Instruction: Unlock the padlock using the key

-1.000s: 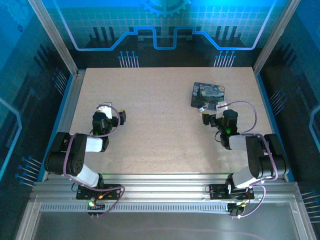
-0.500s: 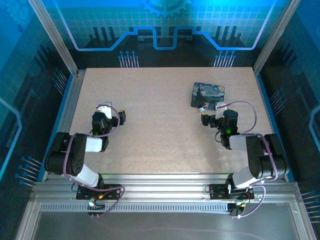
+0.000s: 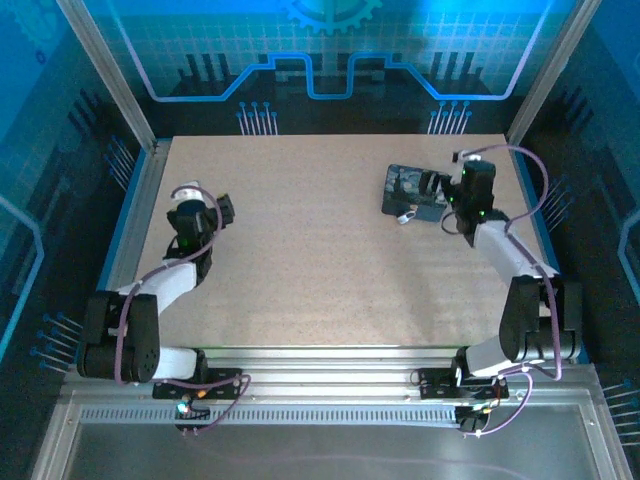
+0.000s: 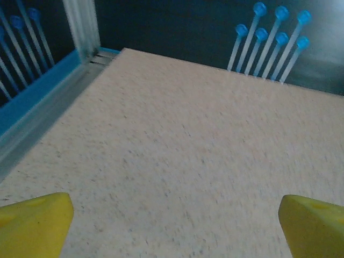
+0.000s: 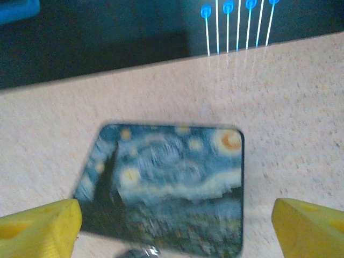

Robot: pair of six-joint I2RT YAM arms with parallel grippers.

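A tiny silvery padlock (image 3: 405,215) lies on the table at the near edge of the flat blue-and-yellow painted box (image 3: 408,190). In the right wrist view only a blurred sliver of the padlock (image 5: 142,251) shows at the bottom edge, below the box (image 5: 172,177). My right gripper (image 3: 432,187) hovers over the box's right part, open, its yellow fingers (image 5: 43,226) wide apart around the box's near side with nothing held. My left gripper (image 3: 215,208) is far away at the table's left, open over bare tabletop (image 4: 172,150). I cannot make out the key.
The blue-edged left rail (image 4: 32,102) and a metal corner post (image 4: 80,27) border the table near my left gripper. Blue pegs (image 5: 236,21) stand behind the table's far edge. The speckled table (image 3: 320,250) lies bare between the two arms.
Both arms have stretched forward. The right gripper moved from the near side of the box to above it. The left gripper swung toward the far left.
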